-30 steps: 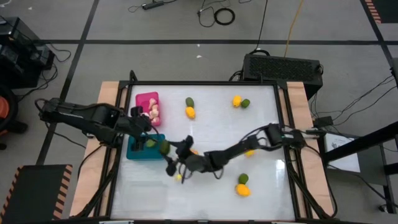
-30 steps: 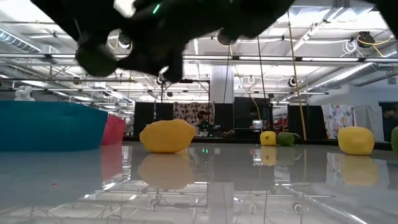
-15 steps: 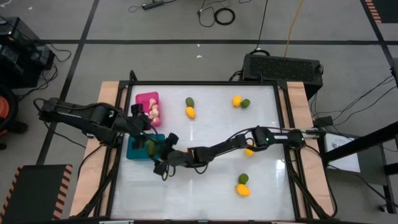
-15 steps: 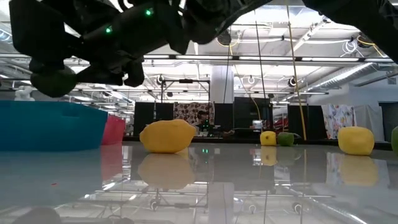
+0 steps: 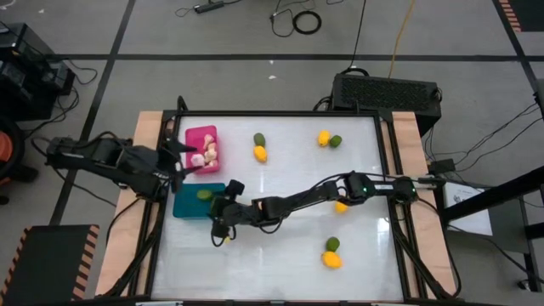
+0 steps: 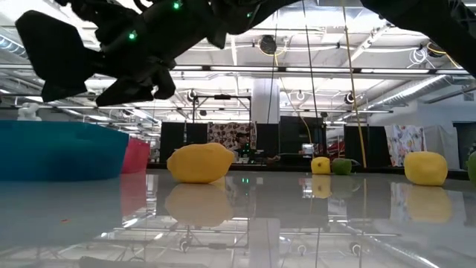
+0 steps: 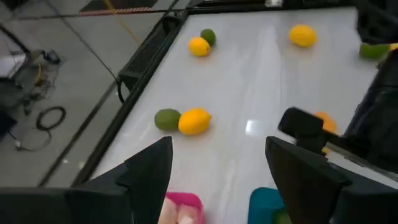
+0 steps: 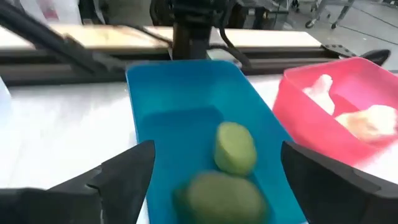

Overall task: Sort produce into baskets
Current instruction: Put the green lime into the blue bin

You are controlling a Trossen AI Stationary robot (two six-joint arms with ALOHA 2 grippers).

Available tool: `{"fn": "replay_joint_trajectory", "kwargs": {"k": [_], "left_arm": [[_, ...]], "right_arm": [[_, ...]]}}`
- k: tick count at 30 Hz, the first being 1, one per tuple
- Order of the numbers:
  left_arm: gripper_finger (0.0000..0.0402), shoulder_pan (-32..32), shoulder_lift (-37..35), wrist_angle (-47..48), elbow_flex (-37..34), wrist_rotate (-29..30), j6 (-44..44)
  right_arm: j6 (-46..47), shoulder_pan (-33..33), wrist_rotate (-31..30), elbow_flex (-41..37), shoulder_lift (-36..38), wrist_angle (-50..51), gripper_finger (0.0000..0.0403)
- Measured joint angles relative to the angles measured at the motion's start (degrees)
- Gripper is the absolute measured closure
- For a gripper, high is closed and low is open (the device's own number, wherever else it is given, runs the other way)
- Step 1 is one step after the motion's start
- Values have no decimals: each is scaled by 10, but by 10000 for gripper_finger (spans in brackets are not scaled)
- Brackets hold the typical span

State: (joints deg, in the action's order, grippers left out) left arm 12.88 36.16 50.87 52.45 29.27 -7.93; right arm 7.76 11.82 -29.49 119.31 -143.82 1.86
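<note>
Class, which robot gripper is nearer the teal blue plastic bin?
Right. The right gripper hangs at the teal blue plastic bin's near-right corner; the left gripper sits beyond it, beside the bright pink bin.

Right gripper (image 5: 218, 223) opening over teal basket (image 5: 184, 206) — green oval (image 8: 235, 148) now lying inside; left gripper (image 5: 176, 157) pulling back.

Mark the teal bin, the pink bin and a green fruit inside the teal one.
Teal bin (image 8: 146, 93), right wrist view, inner wall.
Pink bin (image 8: 311, 134), right wrist view, front wall.
Green fruit (image 8: 235, 148), right wrist view, its middle.
</note>
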Motion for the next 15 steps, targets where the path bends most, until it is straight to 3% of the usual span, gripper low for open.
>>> {"fn": "replay_joint_trajectory", "kwargs": {"k": [5,10,15], "left_arm": [[136,0,-51,-8,-49,6,-37],[136,0,-72,-9,-97,79,-94],[136,0,-61,-39,-100,85,-98]], "right_arm": [[11,-7,-8,0,59,125,58],[134,-31,-21,1,131,333,63],[227,-51,-22,0,182,518,63]]}}
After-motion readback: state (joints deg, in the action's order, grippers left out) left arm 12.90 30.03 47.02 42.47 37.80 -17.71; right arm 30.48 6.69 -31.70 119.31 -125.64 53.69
